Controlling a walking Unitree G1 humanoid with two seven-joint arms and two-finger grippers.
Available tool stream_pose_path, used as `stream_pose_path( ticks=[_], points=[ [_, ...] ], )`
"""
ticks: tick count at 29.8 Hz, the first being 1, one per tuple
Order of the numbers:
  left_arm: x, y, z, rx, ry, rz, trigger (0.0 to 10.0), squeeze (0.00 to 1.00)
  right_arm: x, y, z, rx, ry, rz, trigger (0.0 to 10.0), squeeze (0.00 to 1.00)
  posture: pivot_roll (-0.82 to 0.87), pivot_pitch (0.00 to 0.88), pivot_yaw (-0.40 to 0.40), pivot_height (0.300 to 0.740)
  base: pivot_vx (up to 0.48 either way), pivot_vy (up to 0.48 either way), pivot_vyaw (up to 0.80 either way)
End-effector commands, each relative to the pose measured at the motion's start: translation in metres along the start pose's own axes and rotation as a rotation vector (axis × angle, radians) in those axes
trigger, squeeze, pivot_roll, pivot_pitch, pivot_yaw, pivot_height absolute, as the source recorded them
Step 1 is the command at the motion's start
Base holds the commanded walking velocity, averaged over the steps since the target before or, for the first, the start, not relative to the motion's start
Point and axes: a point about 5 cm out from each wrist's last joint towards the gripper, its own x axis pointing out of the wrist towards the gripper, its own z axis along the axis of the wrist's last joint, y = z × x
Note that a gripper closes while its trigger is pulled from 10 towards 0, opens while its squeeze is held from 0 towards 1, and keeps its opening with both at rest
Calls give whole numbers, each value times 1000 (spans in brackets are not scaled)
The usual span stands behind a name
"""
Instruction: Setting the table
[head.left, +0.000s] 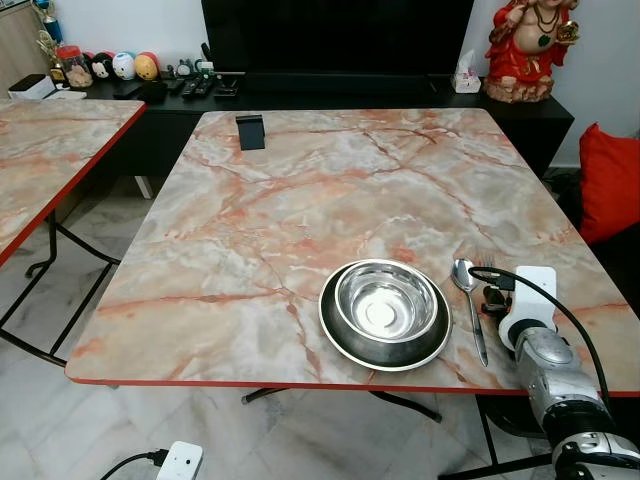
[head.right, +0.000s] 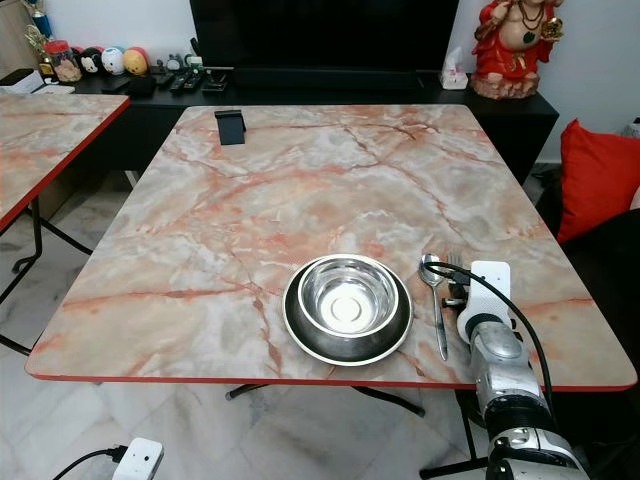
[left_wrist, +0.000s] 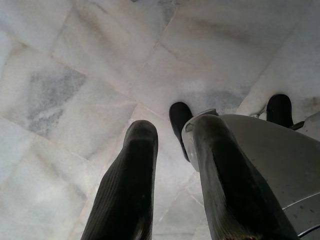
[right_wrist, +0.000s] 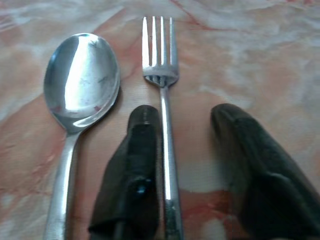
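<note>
A steel bowl (head.left: 385, 300) sits in a dark plate (head.left: 335, 338) near the front right of the marble table (head.left: 250, 230). To the right of the plate lies a spoon (head.left: 465, 280), and beside that a fork (right_wrist: 161, 75), both with handles toward me. My right gripper (right_wrist: 187, 120) rests low over the fork's handle and is open. The handle lies on the table between the fingers, close against one finger (right_wrist: 142, 150). In the head view the right gripper (head.left: 492, 298) sits at the table's front right edge. My left gripper (left_wrist: 175, 130) hangs open over the tiled floor.
A small black stand (head.left: 251, 131) sits at the table's far side. A second marble table (head.left: 50, 150) stands to the left and a red cushion (head.left: 610, 180) to the right. The white camera mount of my left gripper shows above the floor in front.
</note>
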Motion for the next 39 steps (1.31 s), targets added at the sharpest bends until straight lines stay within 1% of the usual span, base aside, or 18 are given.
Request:
stream_pose_path(
  ticks=[1, 2, 7, 8, 11, 26, 39],
  points=[
    [-1, 1, -2, 15, 11, -1, 10000, 0, -1, 1, -10, 7, 48, 5, 10000, 1000, 19, 0, 27, 740, 0, 0, 0],
    [-1, 1, -2, 16, 11, 0, 10000, 0, 0, 2, -10, 19, 49, 9, 10000, 1000, 21, 0, 27, 740, 0, 0, 0],
    [0, 1, -1, 17, 11, 1, 10000, 0, 0, 3, -10, 12, 50, 15, 10000, 1000, 21, 0, 27, 740, 0, 0, 0],
    [0, 1, -1, 17, 11, 0, 10000, 0, 0, 3, -9, 8, 48, 18, 10000, 0, 21, 0, 27, 740, 0, 0, 0],
    [0, 1, -1, 16, 11, 0, 10000, 0, 0, 3, -9, 6, 46, 18, 10000, 0, 21, 0, 27, 740, 0, 0, 0],
    [0, 1, -2, 14, 12, 2, 10000, 0, 1, -11, 8, 10, -2, -11, 10000, 0, 15, 0, 30, 740, 0, 0, 0],
    [0, 0, -1, 11, 9, 4, 10000, 0, 0, -13, 19, -1, -25, -2, 10000, 0, 14, 0, 28, 740, 0, 0, 0]
  ],
)
